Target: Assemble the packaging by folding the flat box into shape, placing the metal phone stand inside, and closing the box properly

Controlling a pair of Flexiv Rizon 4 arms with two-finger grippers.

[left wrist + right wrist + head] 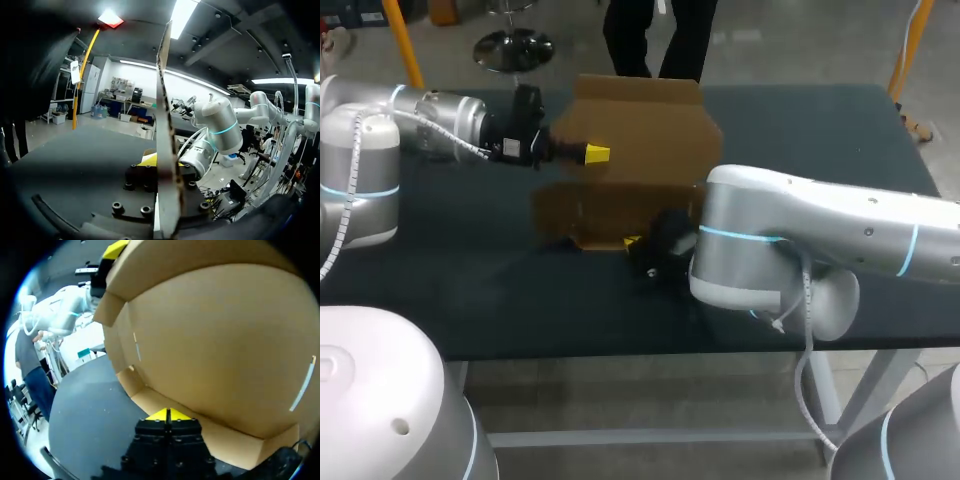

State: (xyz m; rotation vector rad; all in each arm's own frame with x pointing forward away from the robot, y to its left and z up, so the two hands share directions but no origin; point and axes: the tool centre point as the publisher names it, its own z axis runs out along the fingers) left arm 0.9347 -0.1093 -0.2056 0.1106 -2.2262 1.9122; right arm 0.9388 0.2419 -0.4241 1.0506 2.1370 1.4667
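Observation:
A brown cardboard box (pixel 640 140) stands partly folded at the middle of the dark table (pixel 470 290), one wide panel raised and a lower panel towards me. My left gripper (pixel 595 154) comes in from the left, shut on the raised panel's side edge. In the left wrist view that panel (pixel 165 100) runs edge-on up between its fingers (pixel 148 159). My right gripper (pixel 633 243) sits low at the box's front edge. Its yellow tips (pixel 168 415) are shut on the bottom flap's edge. No metal phone stand is visible.
My right arm (pixel 820 240) lies across the table's right half, and its wrist hides the box's near right corner. Bare tabletop stretches left and in front of the box. My left gripper (pixel 115 250) shows at the panel's upper edge in the right wrist view.

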